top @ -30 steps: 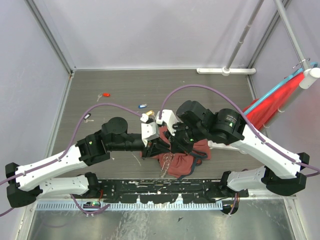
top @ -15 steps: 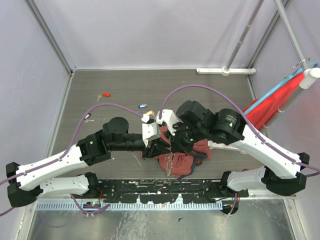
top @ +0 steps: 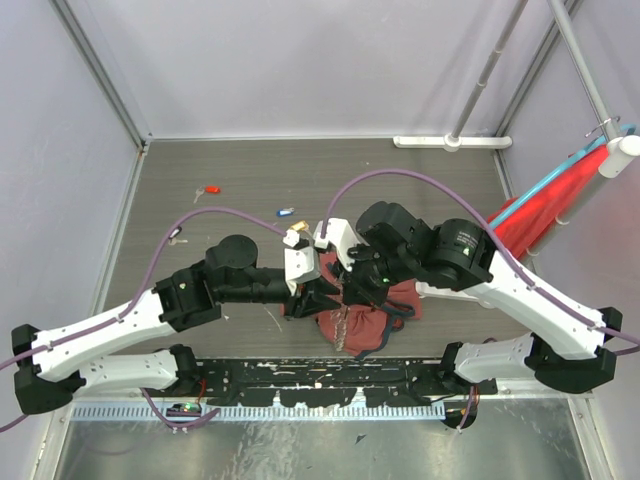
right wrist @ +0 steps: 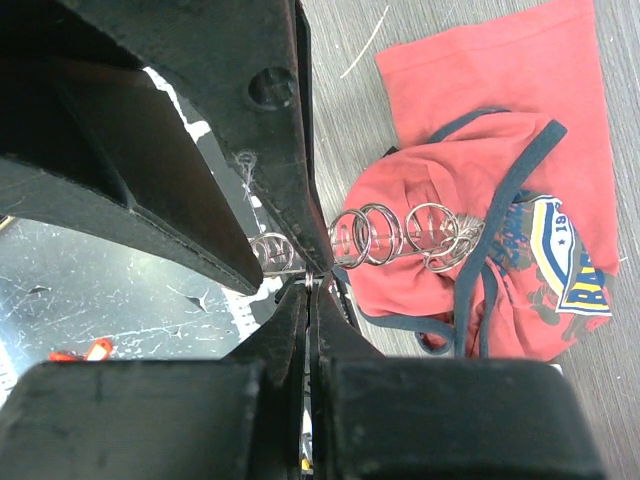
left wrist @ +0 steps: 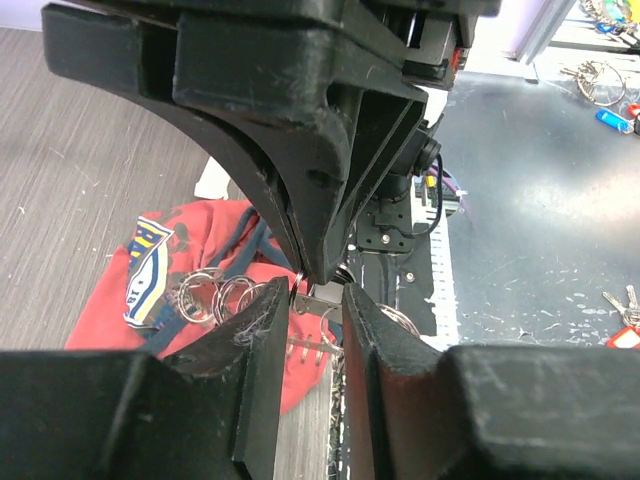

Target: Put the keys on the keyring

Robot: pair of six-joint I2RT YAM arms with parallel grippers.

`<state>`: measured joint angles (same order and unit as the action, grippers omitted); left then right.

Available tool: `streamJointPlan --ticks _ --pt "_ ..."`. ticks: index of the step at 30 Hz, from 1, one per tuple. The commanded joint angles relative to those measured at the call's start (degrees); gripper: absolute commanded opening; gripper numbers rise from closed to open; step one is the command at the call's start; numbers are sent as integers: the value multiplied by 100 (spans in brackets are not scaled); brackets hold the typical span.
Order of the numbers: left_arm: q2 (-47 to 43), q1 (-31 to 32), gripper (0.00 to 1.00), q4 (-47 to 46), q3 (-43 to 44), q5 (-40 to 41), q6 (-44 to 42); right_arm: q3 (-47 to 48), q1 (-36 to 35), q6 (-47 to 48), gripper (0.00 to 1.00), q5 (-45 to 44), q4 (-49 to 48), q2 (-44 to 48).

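My right gripper is shut on the thin wire of the keyring, which carries several silvery rings and hangs high above the dark-red cloth bag. My left gripper faces it from the left. Its jaws stand apart, one on each side of the right fingertips and the wire. In the top view both grippers, left and right, meet at mid-table. Loose keys lie behind them: a red one, a blue one and a black one. A yellow one sits by the left wrist.
A red cloth on a blue pole leans at the right wall. A white pole foot stands at the back. A black rail runs along the near edge between the arm bases. Purple cables arc over both arms.
The left gripper's jaws have spread wider around the wire. The right gripper keeps its hold, and both arms have barely shifted.
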<state>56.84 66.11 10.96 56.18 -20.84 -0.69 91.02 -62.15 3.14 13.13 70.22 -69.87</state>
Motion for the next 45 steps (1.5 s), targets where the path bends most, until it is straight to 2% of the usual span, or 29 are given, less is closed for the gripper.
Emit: streamJointPlan --ticks 1,12,20,29,45 --pt "-201 -17 36 99 -2 262 104 87 -43 166 1 95 -425 277" --pt "-322 -19 38 -22 -98 493 104 72 -44 169 1 155 -455 259" --pt "-113 -18 38 -82 -25 226 164 65 -48 161 0 164 -496 288" --pt "-2 -16 32 -99 42 27 183 31 -44 161 1 153 -504 288" --pt "16 -21 32 -120 95 -24 174 -56 -44 170 1 128 -438 211"
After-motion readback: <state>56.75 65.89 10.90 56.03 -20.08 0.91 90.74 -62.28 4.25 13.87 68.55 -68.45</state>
